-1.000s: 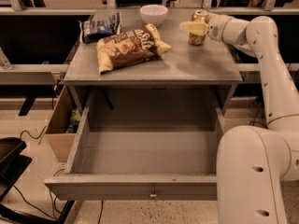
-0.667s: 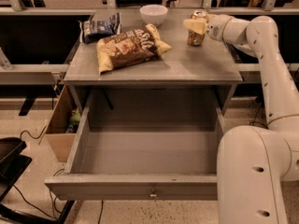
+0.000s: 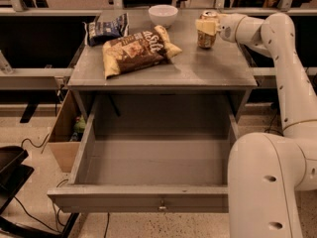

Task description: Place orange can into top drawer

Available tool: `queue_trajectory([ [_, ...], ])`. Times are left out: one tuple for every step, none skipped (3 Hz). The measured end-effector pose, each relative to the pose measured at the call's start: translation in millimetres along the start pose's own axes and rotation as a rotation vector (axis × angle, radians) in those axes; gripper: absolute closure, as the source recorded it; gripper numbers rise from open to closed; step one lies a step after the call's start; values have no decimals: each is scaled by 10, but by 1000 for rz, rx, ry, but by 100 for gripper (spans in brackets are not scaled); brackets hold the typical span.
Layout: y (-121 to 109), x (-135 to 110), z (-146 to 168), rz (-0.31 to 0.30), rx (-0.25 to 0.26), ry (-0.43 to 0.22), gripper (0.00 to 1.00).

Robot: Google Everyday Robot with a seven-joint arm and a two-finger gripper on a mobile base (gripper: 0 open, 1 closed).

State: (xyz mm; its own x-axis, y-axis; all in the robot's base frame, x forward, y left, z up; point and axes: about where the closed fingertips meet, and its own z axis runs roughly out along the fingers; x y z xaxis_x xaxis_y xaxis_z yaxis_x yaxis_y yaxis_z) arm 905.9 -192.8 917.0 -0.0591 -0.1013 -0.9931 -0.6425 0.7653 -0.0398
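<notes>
The orange can stands upright at the back right of the grey table top, its silver top showing. My gripper reaches in from the right at the end of the white arm, and its pale fingers are closed around the can's upper body. I cannot tell whether the can's base touches the table. The top drawer is pulled wide open below the table, with its knob at the front centre. Nothing lies inside it.
A brown chip bag lies mid-table, with a dark blue bag and a white bowl behind it. A brown cardboard box stands on the floor to the left of the drawer. My white arm's base is at the front right.
The gripper and the can have shifted slightly left. The can's silver top now shows more.
</notes>
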Motion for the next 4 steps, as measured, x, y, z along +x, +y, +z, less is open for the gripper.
queue_trajectory([
  [152, -313, -160, -63, -47, 1, 100],
  [350, -688, -449, -121, -101, 9, 100],
  [599, -1010, -782, -188, -159, 43, 100],
  [820, -1216, -1178, -219, -200, 93, 100],
])
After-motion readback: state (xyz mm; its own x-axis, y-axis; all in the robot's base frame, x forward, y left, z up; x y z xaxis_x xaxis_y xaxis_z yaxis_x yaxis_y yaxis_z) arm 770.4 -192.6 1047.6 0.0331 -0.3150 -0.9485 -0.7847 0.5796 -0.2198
